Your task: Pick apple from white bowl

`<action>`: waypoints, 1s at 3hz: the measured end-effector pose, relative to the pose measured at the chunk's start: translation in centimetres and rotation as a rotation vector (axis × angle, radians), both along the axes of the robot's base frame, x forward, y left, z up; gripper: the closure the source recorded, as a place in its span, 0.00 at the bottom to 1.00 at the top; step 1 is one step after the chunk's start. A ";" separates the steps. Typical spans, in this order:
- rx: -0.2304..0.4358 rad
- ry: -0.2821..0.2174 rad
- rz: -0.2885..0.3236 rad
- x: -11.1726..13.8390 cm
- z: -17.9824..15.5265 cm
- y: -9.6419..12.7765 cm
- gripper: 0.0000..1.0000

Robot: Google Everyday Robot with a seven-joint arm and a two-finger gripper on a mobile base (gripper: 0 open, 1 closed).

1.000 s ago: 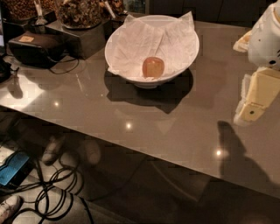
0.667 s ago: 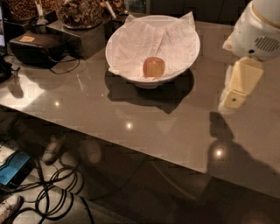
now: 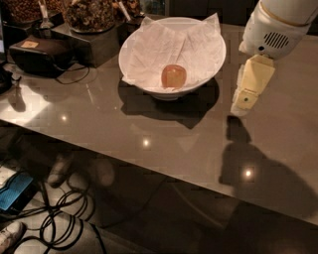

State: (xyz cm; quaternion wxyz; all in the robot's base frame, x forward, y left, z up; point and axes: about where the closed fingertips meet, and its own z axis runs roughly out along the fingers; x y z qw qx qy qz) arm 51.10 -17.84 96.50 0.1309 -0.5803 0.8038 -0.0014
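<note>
The gripper (image 3: 244, 99) hangs from the white arm just right of the white bowl (image 3: 133, 43), tip pointing down above the table (image 3: 124, 134). It carries nothing, and it is spread fully open. The apple (image 3: 174, 76) sits low in the middle of the bowl, cradled on crumpled paper napkins (image 3: 164, 42) that likely keep it from rolling. Reaching it looks to mean going over the right rim and down, where the napkin's upturned corner could snag. Jars of nuts (image 3: 92, 12) and a black box (image 3: 42, 52) stand off to the left, away from that path.
</note>
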 end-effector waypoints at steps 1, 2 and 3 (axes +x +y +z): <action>0.089 0.047 -0.042 4.9 0.1 3.9 0.00; 0.102 0.018 -0.042 5.7 0.4 4.3 0.00; 0.132 0.013 -0.054 6.2 0.2 4.4 0.00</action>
